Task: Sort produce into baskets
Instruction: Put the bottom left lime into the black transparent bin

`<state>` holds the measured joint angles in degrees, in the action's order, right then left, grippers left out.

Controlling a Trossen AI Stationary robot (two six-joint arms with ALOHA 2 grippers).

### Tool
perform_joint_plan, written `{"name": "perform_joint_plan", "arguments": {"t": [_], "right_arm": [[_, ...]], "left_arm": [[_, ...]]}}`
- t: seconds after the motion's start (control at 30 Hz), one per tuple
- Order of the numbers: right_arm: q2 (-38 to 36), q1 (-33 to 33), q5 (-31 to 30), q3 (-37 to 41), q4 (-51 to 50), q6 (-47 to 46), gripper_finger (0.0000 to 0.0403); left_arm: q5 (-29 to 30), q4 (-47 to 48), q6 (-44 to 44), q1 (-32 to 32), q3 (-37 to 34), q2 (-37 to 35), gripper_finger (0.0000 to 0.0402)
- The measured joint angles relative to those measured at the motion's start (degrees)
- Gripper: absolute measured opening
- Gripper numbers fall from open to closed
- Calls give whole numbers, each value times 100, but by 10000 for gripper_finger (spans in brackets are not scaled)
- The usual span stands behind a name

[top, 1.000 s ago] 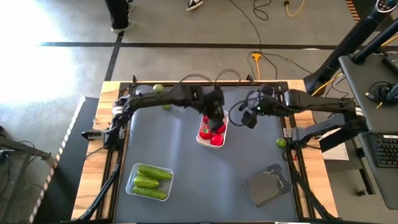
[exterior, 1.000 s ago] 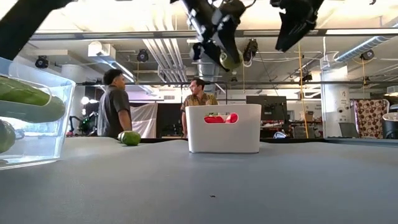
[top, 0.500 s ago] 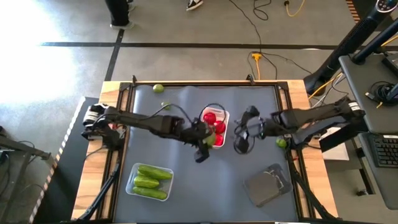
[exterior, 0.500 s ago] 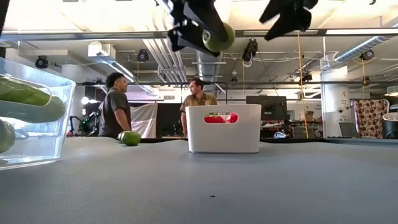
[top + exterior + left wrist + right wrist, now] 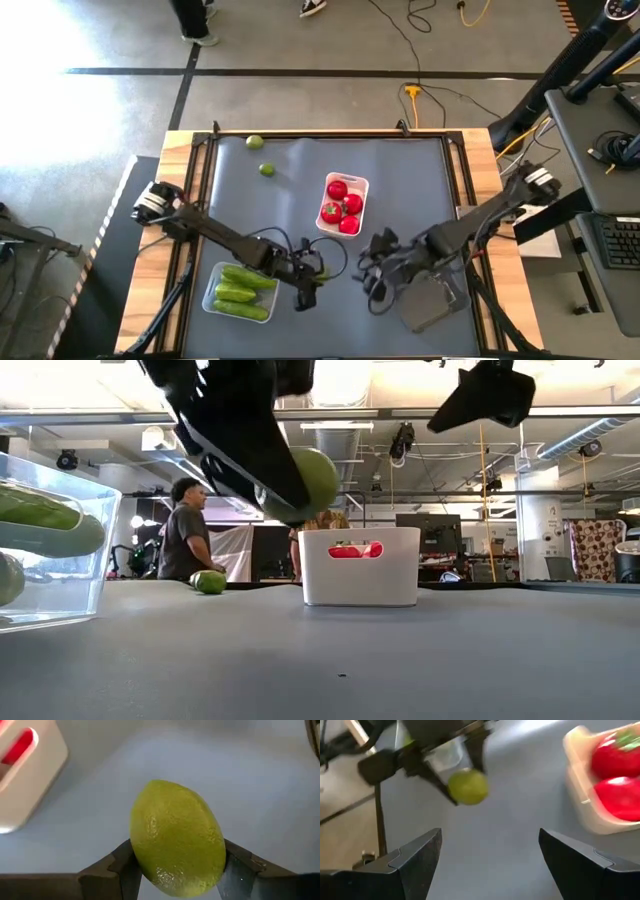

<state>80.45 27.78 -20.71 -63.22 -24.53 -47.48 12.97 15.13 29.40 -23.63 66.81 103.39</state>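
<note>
The left gripper (image 5: 308,288), fingers clamped on a lime (image 5: 176,838), hangs above the near middle of the worktop (image 5: 400,160), so the dark smoky tray (image 5: 430,300) lies to its right, beside the right gripper (image 5: 378,283), whose fingers stand apart and empty.

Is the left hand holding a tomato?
No, the left hand is shut on a lime; the tomatoes lie in the white tray.

Grey table (image 5: 300,190), white tray (image 5: 326,222), clear tray (image 5: 212,297), dark tray (image 5: 425,300), limes (image 5: 267,169)
</note>
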Motion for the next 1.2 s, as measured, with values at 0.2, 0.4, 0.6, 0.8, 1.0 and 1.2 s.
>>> {"name": "perform_joint_plan", "arguments": {"t": [0.2,0.4,0.6,0.8,1.0,1.2], "right_arm": [[888,397,22,-426,-41,109,325],[1623,388,13,-863,-62,535,325],[2108,185,-26,-1229,-240,1099,325],[2332,105,-33,-1434,-800,1112,325],[2461,65,3,-1390,-807,1222,330],[2461,-30,-30,-1386,-687,1287,360]], "left_arm": [[134,-402,114,27,-348,271,200],[309,-477,119,28,-387,626,217],[374,-483,167,32,-367,855,221],[407,-455,180,34,-363,841,221],[414,-292,326,32,-378,676,222],[304,-307,481,25,-378,614,256]]}}
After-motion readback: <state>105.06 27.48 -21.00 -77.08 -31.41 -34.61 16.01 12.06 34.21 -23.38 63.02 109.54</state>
